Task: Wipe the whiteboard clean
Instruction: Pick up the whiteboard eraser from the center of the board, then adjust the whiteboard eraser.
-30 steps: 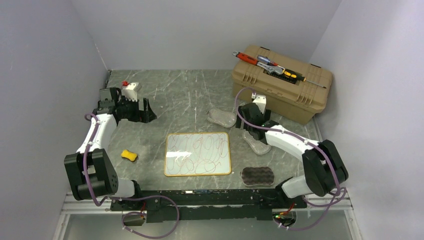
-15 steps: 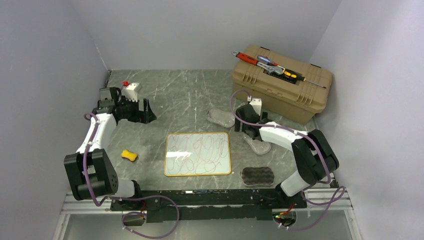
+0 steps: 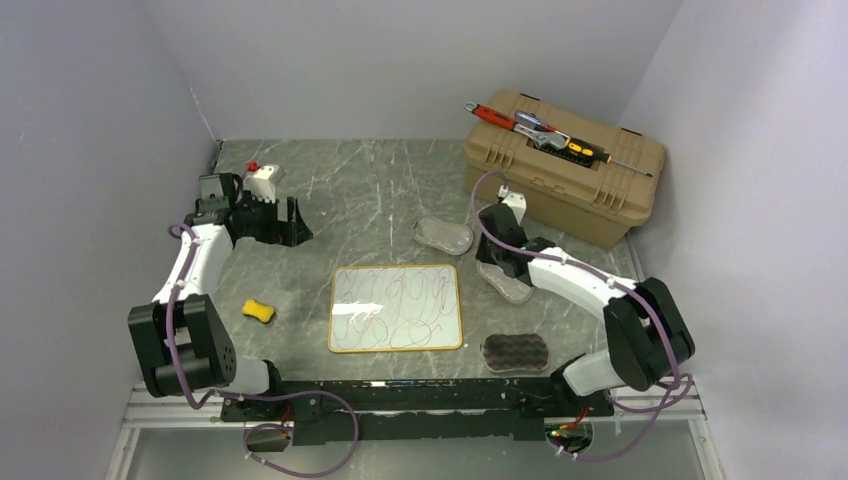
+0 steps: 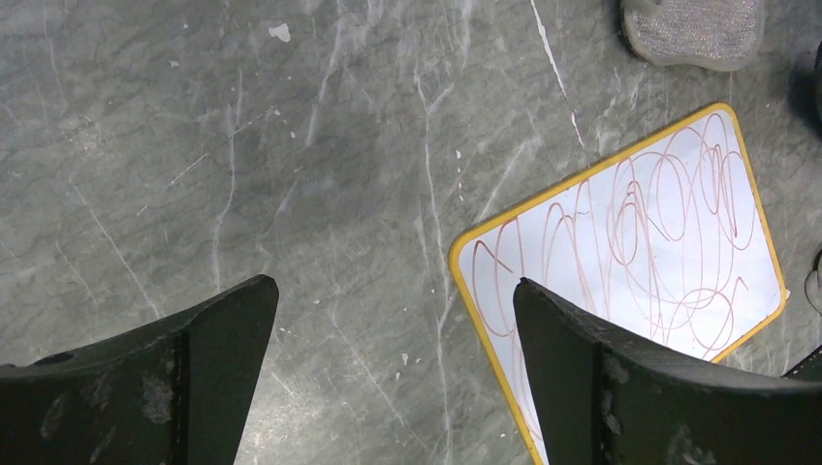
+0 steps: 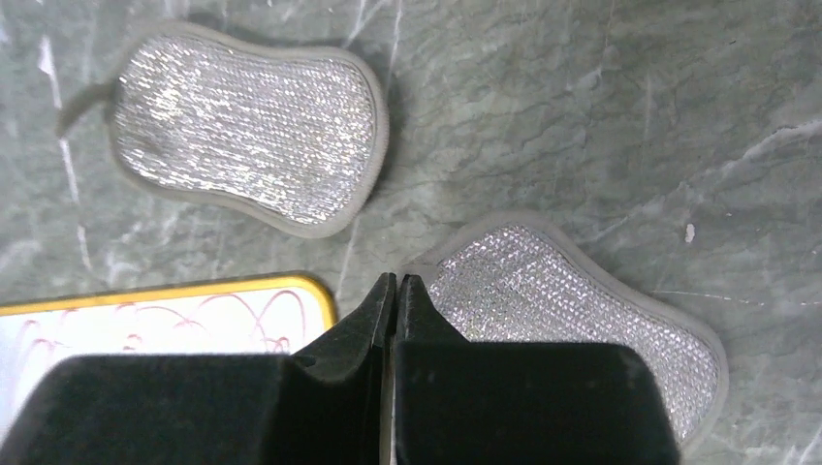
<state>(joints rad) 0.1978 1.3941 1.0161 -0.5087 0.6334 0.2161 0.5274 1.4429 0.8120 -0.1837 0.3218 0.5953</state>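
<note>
The whiteboard (image 3: 396,307) lies flat mid-table, yellow-framed and covered in reddish scribbles; it also shows in the left wrist view (image 4: 630,232) and the right wrist view (image 5: 165,320). My right gripper (image 3: 498,266) (image 5: 397,278) is shut. Its tips sit low at the left corner of a silvery mesh pad (image 5: 572,310) (image 3: 515,288), just right of the board's far right corner. The pad's corner tab is pinched between the fingers. My left gripper (image 3: 285,225) (image 4: 393,281) hangs open over bare table, left of the board's far left corner, holding nothing.
A second silvery pad (image 3: 443,235) (image 5: 247,131) lies beyond the board. A dark wavy sponge (image 3: 515,352) sits near the board's right front corner and a yellow sponge (image 3: 259,311) to its left. A tan toolbox (image 3: 562,165) with tools on its lid stands back right.
My right gripper has closed from open and shifted slightly left over the pad's left corner. The left arm and the board have not moved.
</note>
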